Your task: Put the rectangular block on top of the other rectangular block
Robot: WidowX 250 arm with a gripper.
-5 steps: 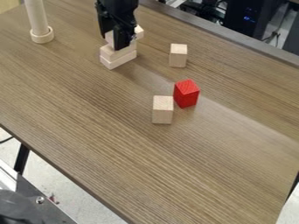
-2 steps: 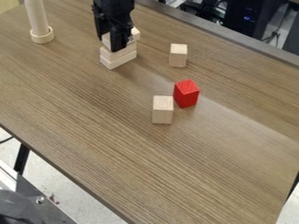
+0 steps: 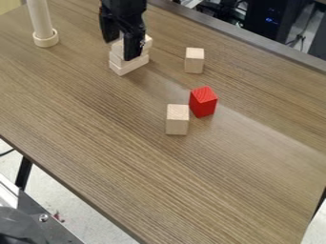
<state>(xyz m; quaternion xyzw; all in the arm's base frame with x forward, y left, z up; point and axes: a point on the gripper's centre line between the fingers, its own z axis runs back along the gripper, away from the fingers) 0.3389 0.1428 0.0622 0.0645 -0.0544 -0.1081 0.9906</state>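
Note:
The black gripper hangs at the upper left over a stack of pale wooden blocks. Its fingers stand apart, one at the stack's left side and one in front of it. A pale rectangular block lies at the top of the stack, partly hidden behind the front finger. Below it are further pale rectangular blocks, the lowest one flat on the table.
To the right of the stack stands a small pale block. A red block is near the middle, close beside another pale block. A pale post with a round base rises at the upper left.
The top block sits lower than before, down on the stack. The gripper first shifted slightly left, and its fingers have since opened. The other blocks have stayed put.

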